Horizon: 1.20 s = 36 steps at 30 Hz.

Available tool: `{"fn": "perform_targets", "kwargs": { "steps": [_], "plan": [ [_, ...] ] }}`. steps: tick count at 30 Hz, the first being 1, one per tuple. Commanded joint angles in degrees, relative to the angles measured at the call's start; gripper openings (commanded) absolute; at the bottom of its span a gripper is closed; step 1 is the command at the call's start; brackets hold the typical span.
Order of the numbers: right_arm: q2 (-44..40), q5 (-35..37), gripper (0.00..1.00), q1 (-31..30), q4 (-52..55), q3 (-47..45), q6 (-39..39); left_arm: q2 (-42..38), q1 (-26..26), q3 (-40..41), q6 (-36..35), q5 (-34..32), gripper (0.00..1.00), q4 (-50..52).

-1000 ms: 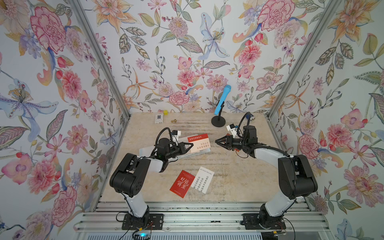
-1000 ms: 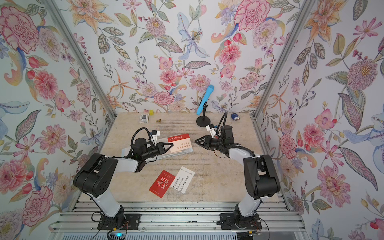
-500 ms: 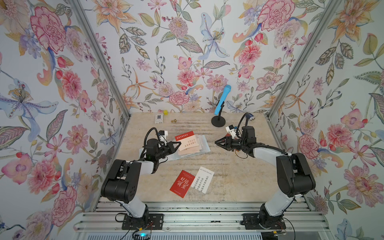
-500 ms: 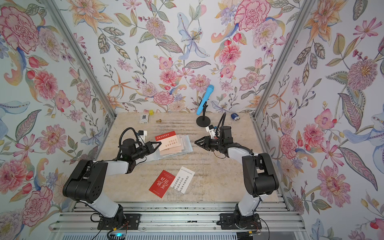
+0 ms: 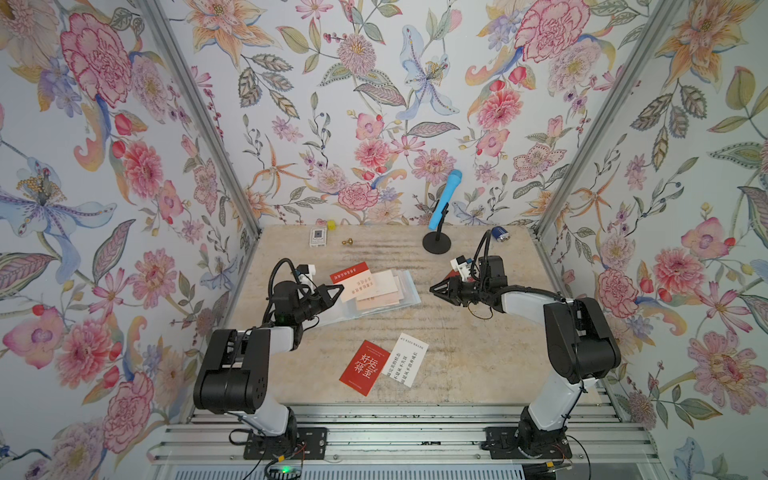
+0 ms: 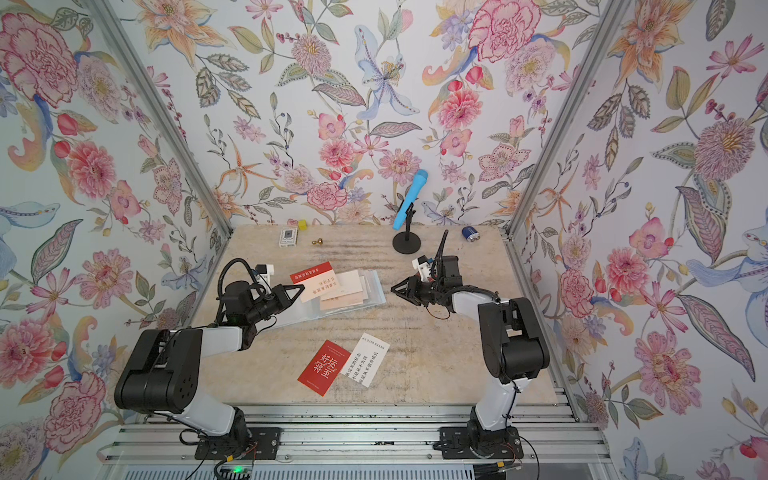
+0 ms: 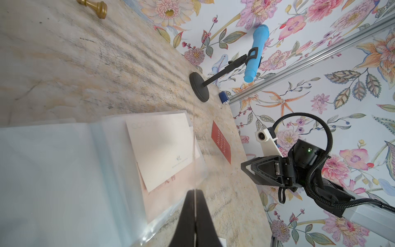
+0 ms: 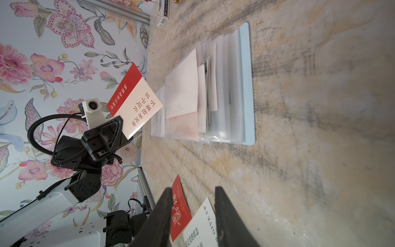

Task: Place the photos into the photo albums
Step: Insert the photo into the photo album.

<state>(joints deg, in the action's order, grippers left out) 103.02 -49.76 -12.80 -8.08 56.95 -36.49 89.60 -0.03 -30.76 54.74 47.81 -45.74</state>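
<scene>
The photo album (image 5: 405, 291) lies open mid-table, its clear sleeves showing pale cards (image 5: 380, 299); it also shows in the wrist views (image 7: 53, 171) (image 8: 245, 85). My left gripper (image 5: 341, 291) (image 7: 195, 191) is shut on a red-and-white photo (image 5: 357, 282) (image 8: 136, 100), held tilted over the album's left side. My right gripper (image 5: 432, 287) (image 8: 193, 190) hovers open and empty to the right of the album. A red photo (image 5: 365, 368) and a white photo (image 5: 406, 359) lie side by side near the front edge. A red "MONEY" photo (image 7: 221, 142) lies beyond the album, under the right gripper.
A blue microphone (image 5: 444, 203) on a black stand (image 5: 436, 242) rises at the back. Along the back edge sit a small white box (image 5: 318, 237), a yellow cube (image 5: 331, 225), a brass piece (image 5: 348, 241) and a blue cylinder (image 5: 500, 234). Floral walls close three sides.
My left gripper has drawn back to the left with the red-and-white photo, from over the album's middle to its left side. The right arm has moved down a little.
</scene>
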Motion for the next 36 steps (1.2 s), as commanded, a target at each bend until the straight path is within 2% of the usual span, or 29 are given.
{"fn": "perform_targets", "kwargs": {
  "steps": [1,5,11,24,36],
  "plan": [
    [1.44,1.33,0.36,-0.56,1.04,1.5,-0.52,-2.67,2.13,0.49,-3.31,1.08,0.0,3.83],
    [2.51,1.33,0.35,-0.78,1.47,1.84,-0.7,-4.08,4.79,-0.12,-6.46,-0.2,0.0,11.04],
    [3.28,1.38,0.35,-1.29,1.74,2.29,-0.45,-6.32,8.3,0.39,-8.77,-0.77,0.0,15.37],
    [5.34,1.24,0.35,-2.23,2.08,2.73,-0.42,-5.33,13.2,2.08,-7.64,4.91,0.0,13.03],
    [6.14,1.16,0.35,-2.64,2.42,3.26,-0.25,-4.56,16.41,2.91,-8.83,7.14,0.0,13.04]
  ]
}}
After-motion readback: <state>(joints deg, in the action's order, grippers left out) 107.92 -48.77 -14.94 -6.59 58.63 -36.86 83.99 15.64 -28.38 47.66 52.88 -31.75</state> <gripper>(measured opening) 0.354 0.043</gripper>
